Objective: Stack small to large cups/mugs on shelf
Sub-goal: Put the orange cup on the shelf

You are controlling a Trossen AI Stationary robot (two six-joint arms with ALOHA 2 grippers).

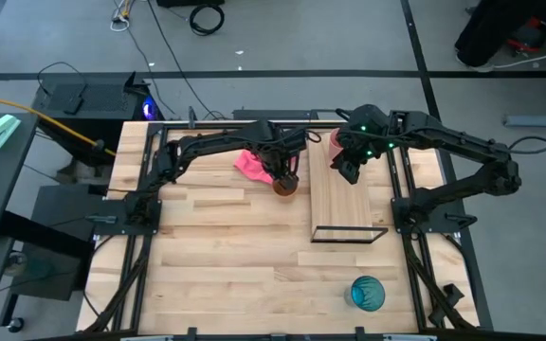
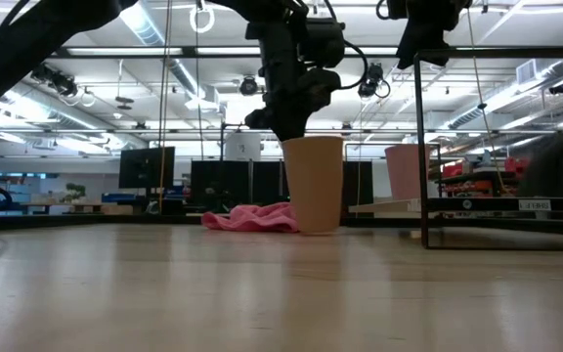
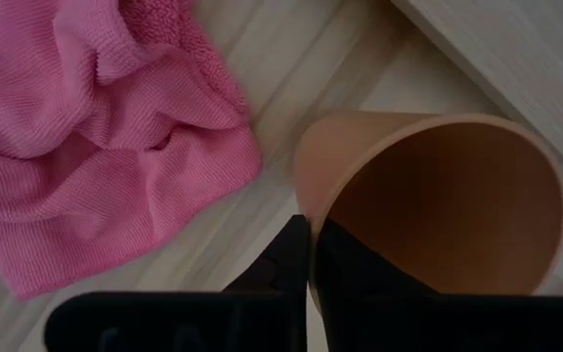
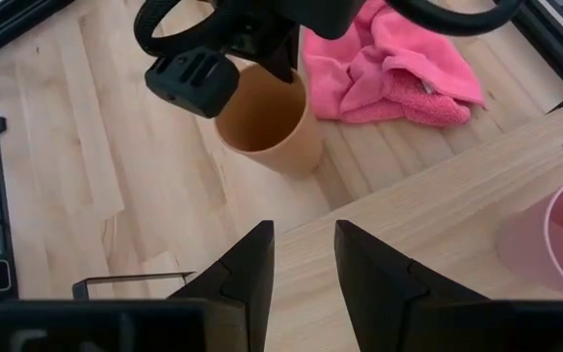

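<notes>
Overhead, wood-plank tabletop (image 1: 207, 237), pale shelf (image 1: 349, 204), grey floor (image 1: 282, 38) behind

1. You see a crumpled pink cloth (image 1: 252, 163) lying on the wood-plank counter (image 1: 216, 246), toward its far edge.
2. Off the counter's far left corner, a black box (image 1: 81, 96) sits on the grey floor (image 1: 282, 38).
3. A yellow cable (image 1: 36, 112) runs past that box.

shelf (image 1: 347, 203) mostly bare, pink cup (image 1: 337, 141) parked at its far end, left gripper (image 1: 286, 174) and orange-brown cup (image 1: 284, 184) crowding its left edge, pink cloth (image 1: 252, 164) behind
</notes>
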